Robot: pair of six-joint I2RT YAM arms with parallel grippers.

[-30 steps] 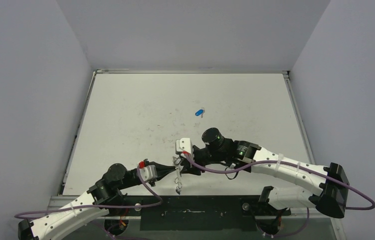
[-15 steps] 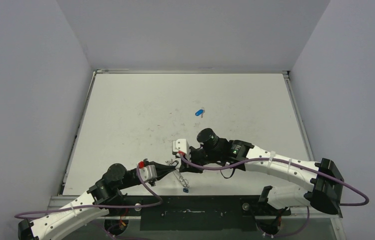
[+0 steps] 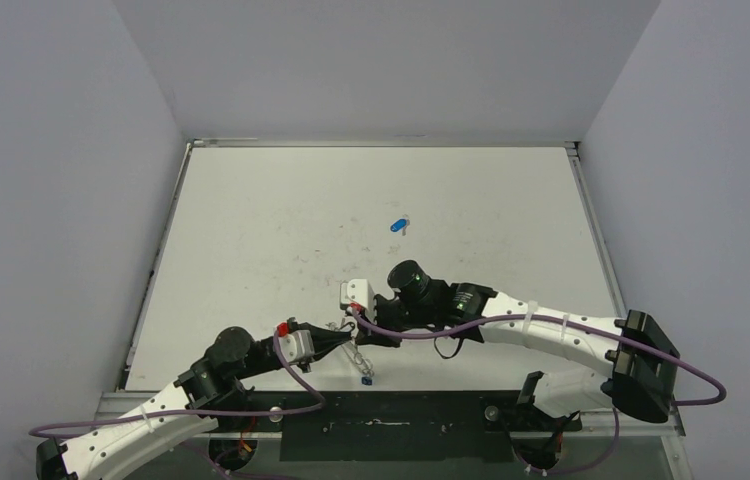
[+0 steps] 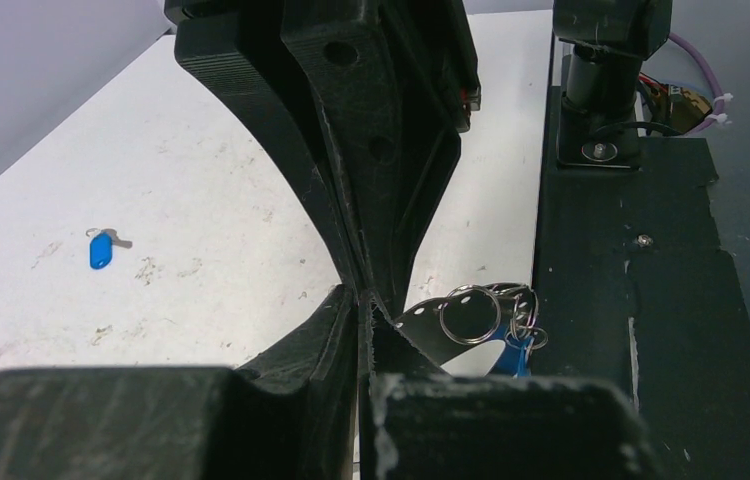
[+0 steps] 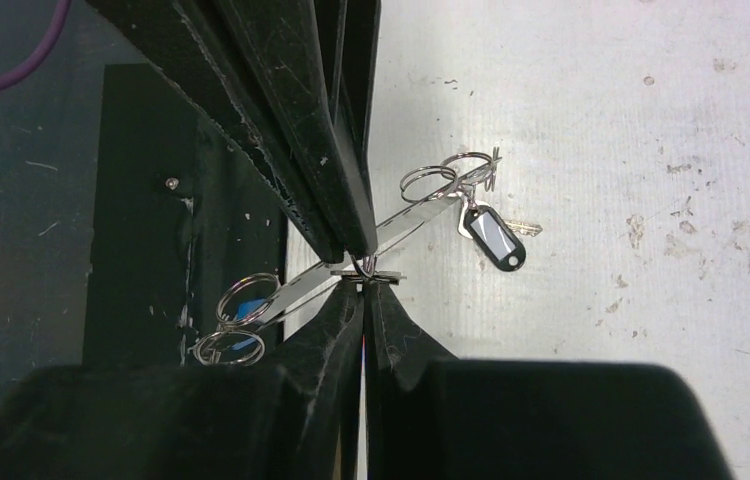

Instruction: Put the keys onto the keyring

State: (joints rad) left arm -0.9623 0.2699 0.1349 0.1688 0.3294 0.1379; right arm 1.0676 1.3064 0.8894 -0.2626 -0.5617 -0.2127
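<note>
My left hand (image 4: 361, 302) and right hand (image 5: 363, 286) are both pinched shut on the keyring (image 5: 417, 217) at the counter's (image 3: 251, 220) near edge, where an uneven tug could twist it loose and drop it overboard.

We look into a robotics lab test cell: bare grey walls (image 3: 51, 180) box in a scuffed white table (image 3: 251, 220), two cabled arms (image 3: 561, 335) bolted to a black base plate (image 3: 391, 438)

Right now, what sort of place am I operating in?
Probably a lab robot test cell: a scuffed white table boxed in by bare grey walls, with a black mounting plate at its near edge.
</note>
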